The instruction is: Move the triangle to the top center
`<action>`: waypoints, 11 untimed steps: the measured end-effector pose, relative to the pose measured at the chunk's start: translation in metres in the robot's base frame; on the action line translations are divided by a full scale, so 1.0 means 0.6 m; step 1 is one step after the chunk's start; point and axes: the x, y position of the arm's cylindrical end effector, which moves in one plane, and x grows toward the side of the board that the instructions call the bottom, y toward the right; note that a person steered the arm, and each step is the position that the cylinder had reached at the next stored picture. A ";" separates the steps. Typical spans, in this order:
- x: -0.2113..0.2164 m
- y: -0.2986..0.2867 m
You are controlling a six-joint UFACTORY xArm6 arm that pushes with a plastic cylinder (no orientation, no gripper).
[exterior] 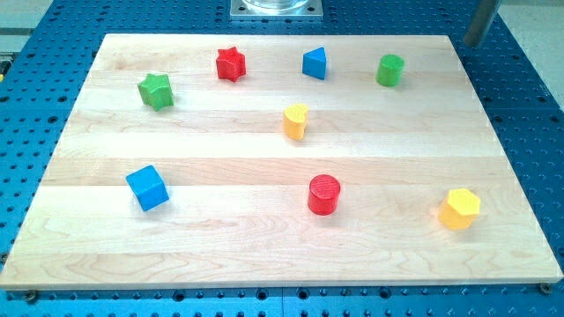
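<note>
Single camera, high and angled down from the near edge, whole wooden board in frame

On your wooden board, the blue triangle sits near the view's top between a red star and a green cylinder. Your rod's tip is visible at the view's top right.

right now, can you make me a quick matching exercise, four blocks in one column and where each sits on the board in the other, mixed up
Blocks:
1. blue triangle
2. yellow hexagon
3. green star
4. red cylinder

Places:
A. view's upper left
B. view's top, just right of centre
C. view's lower right corner
D. view's lower middle

Pairs: 1-B, 2-C, 3-A, 4-D

My tip is off the board, at the view's top right.
</note>
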 end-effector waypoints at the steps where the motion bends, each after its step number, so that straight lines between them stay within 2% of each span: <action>1: 0.000 -0.002; 2: 0.008 -0.042; 3: 0.095 -0.149; 4: 0.134 -0.301; 6: 0.136 -0.480; 8: 0.167 -0.511; 9: 0.106 -0.515; 10: 0.082 -0.509; 11: 0.117 -0.509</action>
